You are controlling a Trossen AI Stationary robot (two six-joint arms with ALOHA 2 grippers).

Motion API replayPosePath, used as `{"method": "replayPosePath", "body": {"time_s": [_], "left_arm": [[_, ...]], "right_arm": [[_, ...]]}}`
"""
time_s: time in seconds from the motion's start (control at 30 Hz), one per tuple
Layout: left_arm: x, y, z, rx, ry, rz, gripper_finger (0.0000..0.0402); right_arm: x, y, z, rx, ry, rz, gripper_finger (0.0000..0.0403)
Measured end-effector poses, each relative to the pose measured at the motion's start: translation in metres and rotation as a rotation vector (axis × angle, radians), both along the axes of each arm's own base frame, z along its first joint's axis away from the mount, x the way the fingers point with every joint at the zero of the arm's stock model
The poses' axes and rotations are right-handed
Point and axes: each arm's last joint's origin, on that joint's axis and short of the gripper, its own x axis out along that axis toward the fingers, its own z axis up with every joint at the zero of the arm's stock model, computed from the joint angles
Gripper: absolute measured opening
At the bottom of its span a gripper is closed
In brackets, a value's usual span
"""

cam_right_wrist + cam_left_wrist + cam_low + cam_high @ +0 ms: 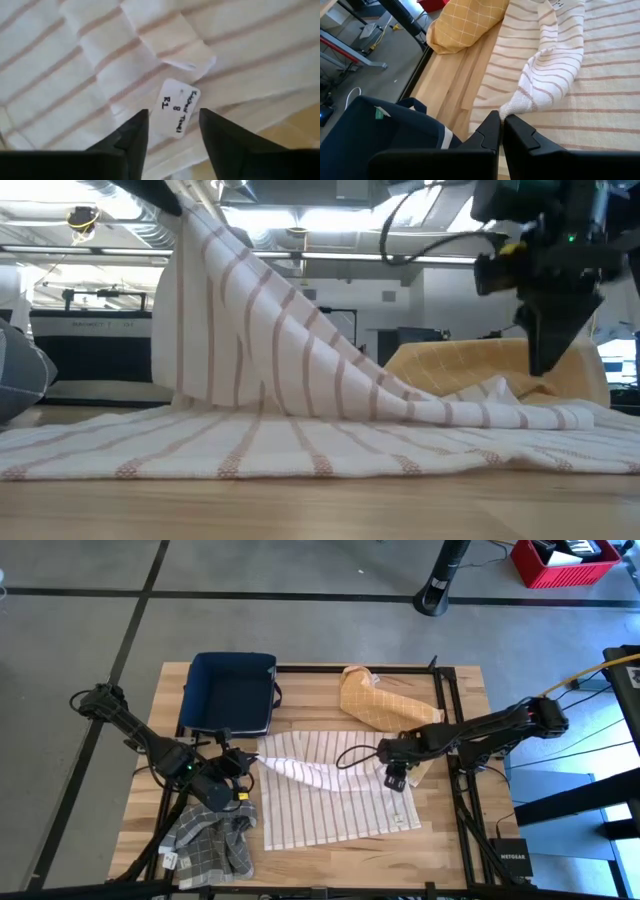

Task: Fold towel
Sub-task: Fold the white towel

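Folding barely begun: striped towel point(330, 795) spread on bench point(460, 700), one corner lifted by left gripper point(243, 762), fingers clamped on it. Right gripper point(394, 780) above opposite edge, fingers apart, holding nothing. Full fold remains.

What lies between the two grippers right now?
In the high view, a raised fold of the striped towel spans from the left gripper, shut on it, to the open right gripper.

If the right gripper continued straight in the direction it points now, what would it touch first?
Most likely the white label on the striped towel. The right gripper is open, and its wrist view shows the label directly between its fingers. How far away it is cannot be told.
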Motion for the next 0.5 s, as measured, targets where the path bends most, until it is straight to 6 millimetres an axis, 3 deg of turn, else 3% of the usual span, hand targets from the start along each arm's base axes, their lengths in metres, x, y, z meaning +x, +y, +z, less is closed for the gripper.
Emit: {"method": "replayPosePath", "body": {"time_s": [0.23, 0.5], "left_arm": [[0.000, 0.000, 0.000, 0.000, 0.000, 0.000, 0.0005], [0.000, 0.000, 0.000, 0.000, 0.000, 0.000, 0.0005]], "right_arm": [[0.005, 0.013, -0.020, -0.290, -0.110, 0.354, 0.0199], [0.004, 0.023, -0.035, -0.497, -0.050, 0.592, 0.0192]]}}
